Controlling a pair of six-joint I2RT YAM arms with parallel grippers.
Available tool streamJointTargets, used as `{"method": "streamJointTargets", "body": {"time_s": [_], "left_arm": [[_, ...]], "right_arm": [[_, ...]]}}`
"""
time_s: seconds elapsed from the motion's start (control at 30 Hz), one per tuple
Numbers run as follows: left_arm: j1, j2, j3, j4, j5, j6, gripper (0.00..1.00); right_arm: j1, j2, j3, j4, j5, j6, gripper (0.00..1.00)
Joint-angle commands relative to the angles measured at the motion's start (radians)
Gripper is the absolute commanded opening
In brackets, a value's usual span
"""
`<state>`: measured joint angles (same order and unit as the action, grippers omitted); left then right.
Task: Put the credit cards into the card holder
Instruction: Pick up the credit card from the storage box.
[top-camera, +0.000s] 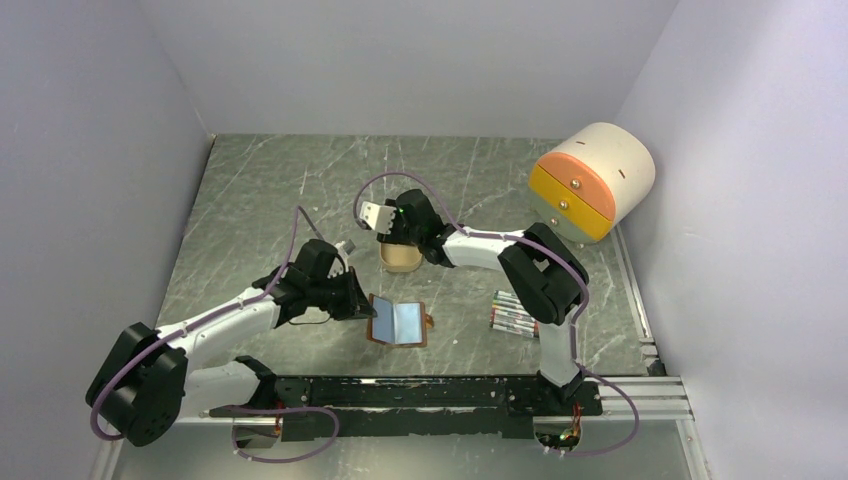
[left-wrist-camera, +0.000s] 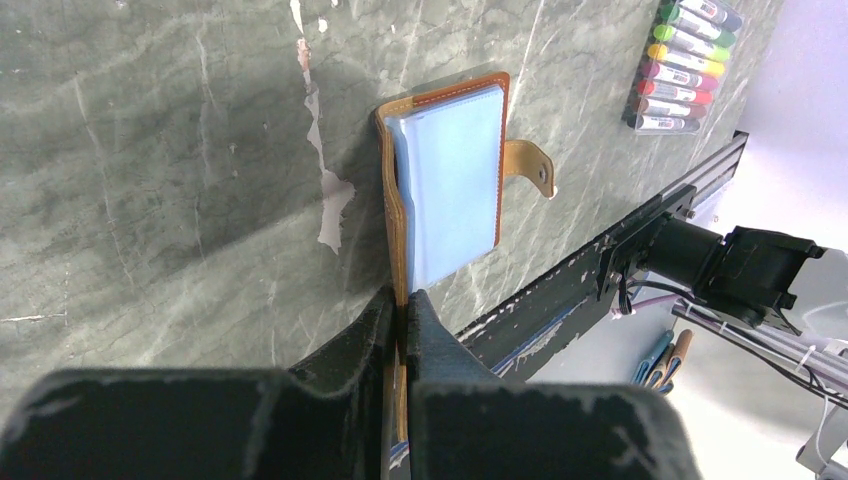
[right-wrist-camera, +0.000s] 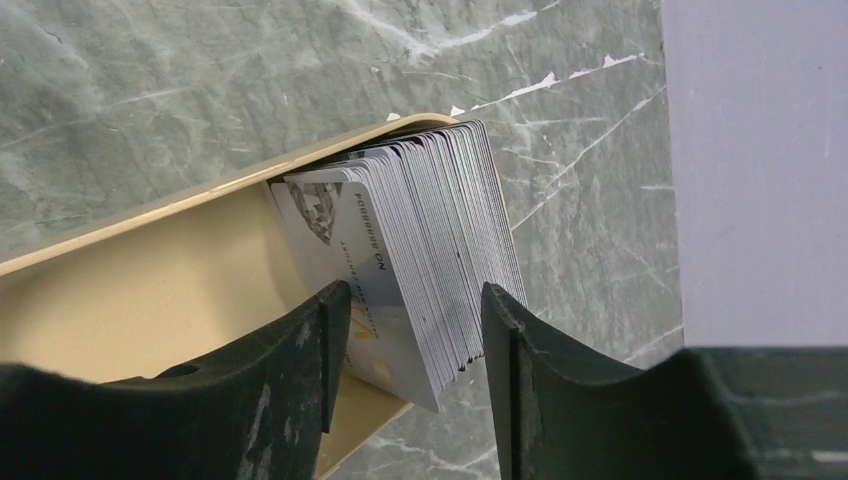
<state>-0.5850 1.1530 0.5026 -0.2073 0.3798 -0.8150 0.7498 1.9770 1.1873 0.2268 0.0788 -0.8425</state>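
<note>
The brown leather card holder (top-camera: 398, 322) lies open on the table, a light blue inner sleeve facing up and its snap tab (left-wrist-camera: 531, 166) sticking out. My left gripper (top-camera: 357, 300) is shut on the holder's left leather flap, which the left wrist view (left-wrist-camera: 405, 300) shows pinched edge-on between the jaws. The credit cards (right-wrist-camera: 420, 235), a thick grey-white stack, stand on edge in a tan box (right-wrist-camera: 150, 270). My right gripper (right-wrist-camera: 412, 300) is open, one finger on each side of the stack's near corner, with a gap at the right finger. In the top view it (top-camera: 392, 232) hangs over the box (top-camera: 401, 258).
A row of coloured pens (top-camera: 514, 313) lies right of the holder, also in the left wrist view (left-wrist-camera: 688, 60). A white cylinder with orange and yellow drawers (top-camera: 592, 180) sits at the back right. A black rail (top-camera: 440, 392) runs along the near edge. Walls close in on both sides.
</note>
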Motion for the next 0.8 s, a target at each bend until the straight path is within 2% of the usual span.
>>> {"method": "streamJointTargets", "body": {"time_s": [0.0, 0.3, 0.4, 0.57, 0.67, 0.77], "left_arm": [[0.005, -0.011, 0.007, 0.002, -0.005, 0.011, 0.09], [0.006, -0.012, 0.005, 0.004, -0.004, 0.008, 0.09], [0.006, -0.010, 0.007, 0.006, -0.006, 0.008, 0.09], [0.006, -0.004, 0.008, 0.008, -0.002, 0.007, 0.09], [0.005, -0.004, 0.005, 0.011, -0.002, 0.006, 0.09], [0.006, -0.003, 0.007, 0.013, -0.001, 0.005, 0.09]], "right_arm": [[-0.014, -0.013, -0.003, 0.036, 0.021, -0.021, 0.51], [-0.018, -0.069, 0.006, -0.001, -0.010, -0.011, 0.40], [-0.020, -0.078, 0.008, -0.017, -0.018, -0.016, 0.28], [-0.024, -0.081, 0.017, -0.060, -0.032, -0.014, 0.15], [-0.023, -0.092, 0.015, -0.092, -0.065, -0.009, 0.02], [-0.024, -0.099, 0.015, -0.119, -0.095, -0.002, 0.00]]}}
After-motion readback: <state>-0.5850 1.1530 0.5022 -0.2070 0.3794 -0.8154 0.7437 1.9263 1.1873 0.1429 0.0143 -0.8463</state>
